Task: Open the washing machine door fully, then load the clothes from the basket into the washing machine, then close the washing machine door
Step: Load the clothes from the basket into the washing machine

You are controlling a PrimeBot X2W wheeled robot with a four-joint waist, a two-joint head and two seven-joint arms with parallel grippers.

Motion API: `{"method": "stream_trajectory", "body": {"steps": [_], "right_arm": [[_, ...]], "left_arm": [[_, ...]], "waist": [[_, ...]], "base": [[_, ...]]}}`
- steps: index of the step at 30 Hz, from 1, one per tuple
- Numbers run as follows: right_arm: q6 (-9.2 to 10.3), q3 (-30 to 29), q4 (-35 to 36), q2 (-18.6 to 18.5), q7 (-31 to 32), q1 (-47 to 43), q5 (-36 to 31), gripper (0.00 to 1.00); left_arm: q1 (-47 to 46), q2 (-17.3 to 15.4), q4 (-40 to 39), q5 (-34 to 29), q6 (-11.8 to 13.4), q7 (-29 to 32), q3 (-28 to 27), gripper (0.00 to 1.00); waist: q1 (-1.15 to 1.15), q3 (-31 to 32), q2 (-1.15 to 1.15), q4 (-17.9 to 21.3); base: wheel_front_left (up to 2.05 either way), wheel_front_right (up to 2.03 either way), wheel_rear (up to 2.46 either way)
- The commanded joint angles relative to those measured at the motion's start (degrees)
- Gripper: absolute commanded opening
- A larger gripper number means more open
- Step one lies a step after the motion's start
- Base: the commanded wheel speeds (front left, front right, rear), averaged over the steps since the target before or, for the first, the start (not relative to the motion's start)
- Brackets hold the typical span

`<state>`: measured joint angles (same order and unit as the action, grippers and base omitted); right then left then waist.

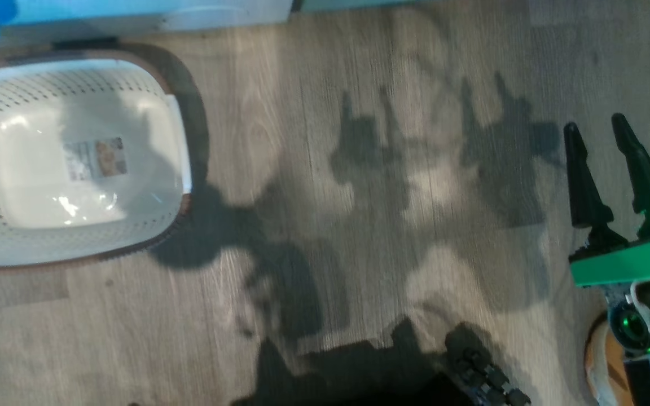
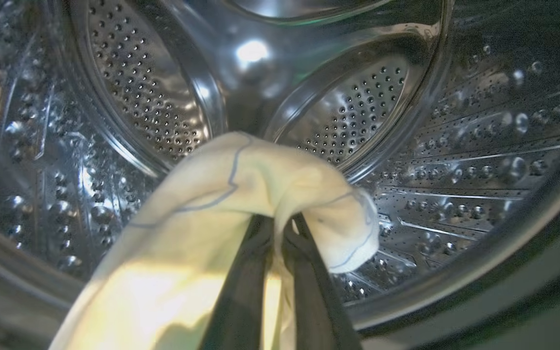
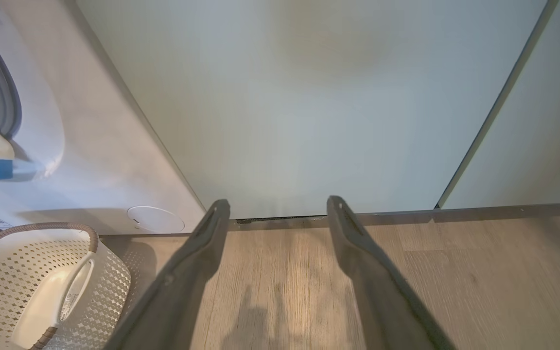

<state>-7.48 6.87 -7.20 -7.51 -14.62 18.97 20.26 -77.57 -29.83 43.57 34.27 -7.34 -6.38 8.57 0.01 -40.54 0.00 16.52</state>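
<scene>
- The left pincer is pressed together on a pale cream-yellow garment, which drapes over its fingertips and hangs back toward the camera.
- The garment is held inside the mouth of the steel drum, above the perforated wall and not resting on it.
- The basket stands on the wooden floor, just in front of the white washing machine. Its bare bottom and label sticker are showing.
- The right pincer is spread wide and holds nothing. It hangs above the floor, well apart from the basket, and faces a pale green cabinet panel.
- The step in hand appears to be loading (judging by the bare basket, probably near its end).
- The next move likely calls for parting the left fingers so the garment drops into the drum. The arm would then draw straight back out without snagging the cloth, and the door would be closed after that.
</scene>
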Motion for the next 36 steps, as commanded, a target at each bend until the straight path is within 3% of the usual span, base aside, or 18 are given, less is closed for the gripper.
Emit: {"method": "stream_trajectory", "body": {"steps": [1,8,15,28,33,34,36], "right_arm": [[-0.01,1.1,1.6,-0.3,-0.4,0.1,0.4,1.00],[-0.01,2.5,1.6,0.4,-0.4,2.9,0.9,1.00],[-0.01,3.3,1.7,0.9,-0.4,3.9,0.9,1.00],[-0.01,3.1,1.5,1.5,-0.4,5.0,0.8,1.00],[-0.01,3.0,1.4,1.5,-0.4,4.9,0.7,1.00],[-0.01,3.0,1.3,1.5,-0.4,4.9,0.7,1.00],[-0.01,3.0,1.2,1.4,-0.4,4.7,0.7,1.00]], "left_arm": [[-4.2,-3.4,-0.7,-1.4,-0.1,-0.9,0.5,0.00],[-15.3,-4.4,4.8,-4.5,-0.1,-4.6,6.7,0.00],[-22.8,-5.5,7.8,-5.3,-0.1,-8.4,6.7,0.00],[-19.6,-4.4,-6.8,-6.6,-0.1,-8.6,-1.7,0.00],[-15.4,-4.5,-3.4,-8.2,-0.1,-8.6,0.3,0.00],[-15.1,-4.4,-2.1,-8.2,-0.1,-8.6,0.5,0.16],[-15.0,-4.2,1.5,-8.4,-0.1,-8.6,1.2,0.98]], "waist": [[-0.01,-2.5,0.00,1.3],[-0.01,-5.7,0.00,3.4],[-0.01,-7.5,0.00,4.8],[-0.01,-9.4,0.00,4.9],[-0.01,-9.1,0.00,4.4],[-0.01,-9.0,0.00,4.3],[-0.01,-8.7,0.00,4.1]], "base": [[0.00,0.00,0.00],[0.00,0.00,0.00],[0.00,0.00,0.00],[0.00,0.00,0.00],[0.00,0.00,0.00],[0.00,0.00,0.00],[0.00,0.00,0.00]]}}
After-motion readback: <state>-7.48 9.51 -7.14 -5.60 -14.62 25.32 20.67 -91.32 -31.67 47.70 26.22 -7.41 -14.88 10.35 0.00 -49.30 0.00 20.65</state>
